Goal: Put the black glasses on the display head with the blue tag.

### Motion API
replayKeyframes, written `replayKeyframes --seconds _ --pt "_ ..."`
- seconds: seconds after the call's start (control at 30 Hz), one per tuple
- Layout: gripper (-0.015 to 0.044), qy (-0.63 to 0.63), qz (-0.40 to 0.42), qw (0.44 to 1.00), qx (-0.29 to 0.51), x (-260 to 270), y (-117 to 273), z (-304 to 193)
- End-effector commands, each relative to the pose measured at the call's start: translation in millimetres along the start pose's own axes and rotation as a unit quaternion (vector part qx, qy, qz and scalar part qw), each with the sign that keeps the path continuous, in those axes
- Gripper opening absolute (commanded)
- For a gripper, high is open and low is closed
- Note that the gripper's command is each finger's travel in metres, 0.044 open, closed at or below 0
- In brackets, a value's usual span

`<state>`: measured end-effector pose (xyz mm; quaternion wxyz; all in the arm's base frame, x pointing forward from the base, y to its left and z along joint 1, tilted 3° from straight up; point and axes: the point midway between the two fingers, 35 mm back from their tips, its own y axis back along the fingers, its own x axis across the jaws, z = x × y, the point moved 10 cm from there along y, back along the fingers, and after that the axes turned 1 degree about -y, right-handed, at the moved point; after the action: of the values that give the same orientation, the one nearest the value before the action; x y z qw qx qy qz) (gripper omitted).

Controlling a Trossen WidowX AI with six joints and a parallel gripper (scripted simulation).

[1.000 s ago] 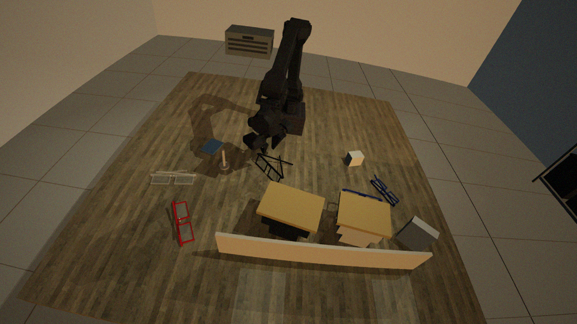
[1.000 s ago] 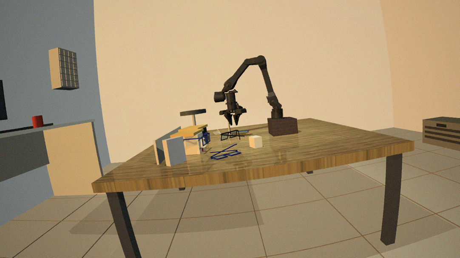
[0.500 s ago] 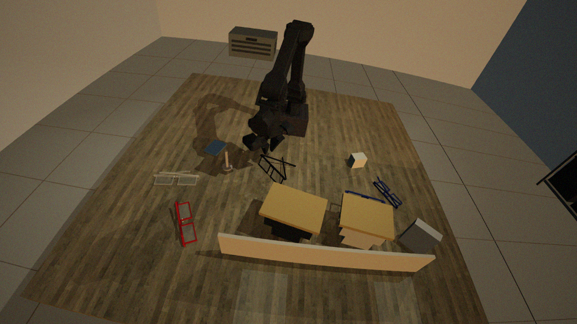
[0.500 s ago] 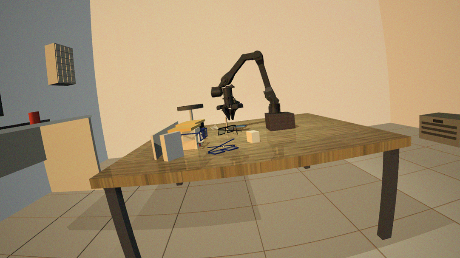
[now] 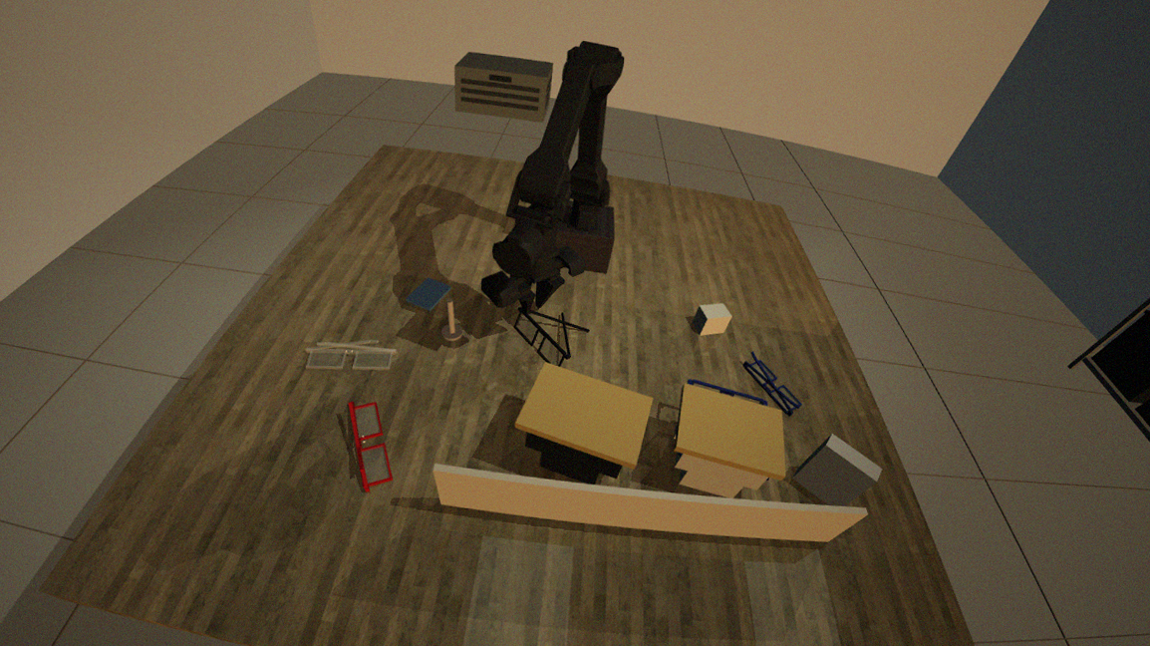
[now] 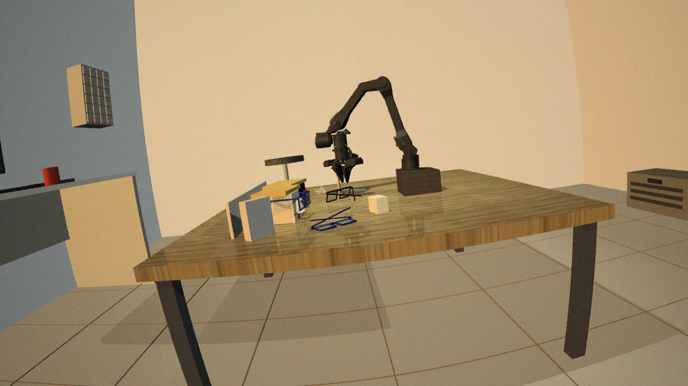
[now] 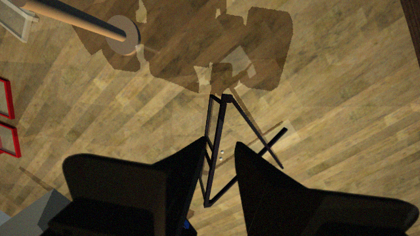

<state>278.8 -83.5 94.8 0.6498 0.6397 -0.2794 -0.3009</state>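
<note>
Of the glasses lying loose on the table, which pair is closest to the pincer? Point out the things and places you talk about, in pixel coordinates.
The black pair (image 5: 544, 332) (image 6: 341, 193) (image 7: 216, 141), directly below the pincer (image 5: 533, 304) (image 6: 343, 181) (image 7: 220, 143); the clear, red and loose blue pairs all lie farther off.

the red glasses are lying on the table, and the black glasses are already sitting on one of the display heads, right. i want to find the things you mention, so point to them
Not quite: the black glasses (image 5: 544, 335) (image 6: 342, 194) (image 7: 216, 141) are on the table below the gripper (image 5: 530, 304) (image 6: 343, 181) (image 7: 220, 143), as the exterior view shows. The red glasses (image 5: 362, 442) (image 7: 10, 98) are indeed lying on the table.
</note>
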Motion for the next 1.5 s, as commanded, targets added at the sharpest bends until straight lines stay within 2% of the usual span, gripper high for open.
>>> replayKeyframes --seconds 0.0,0.8,1.2,1.47 --pt "0.012 0.0 0.001 1.0 -0.002 0.7 -8.0 0.2" --pt "0.012 0.0 0.001 1.0 -0.002 3.4 -46.8 0.5" --pt "0.012 0.0 0.001 1.0 -0.002 -0.4 -47.9 0.7" --pt "0.0067 -0.002 -0.001 1.0 -0.001 1.7 -47.5 0.3"
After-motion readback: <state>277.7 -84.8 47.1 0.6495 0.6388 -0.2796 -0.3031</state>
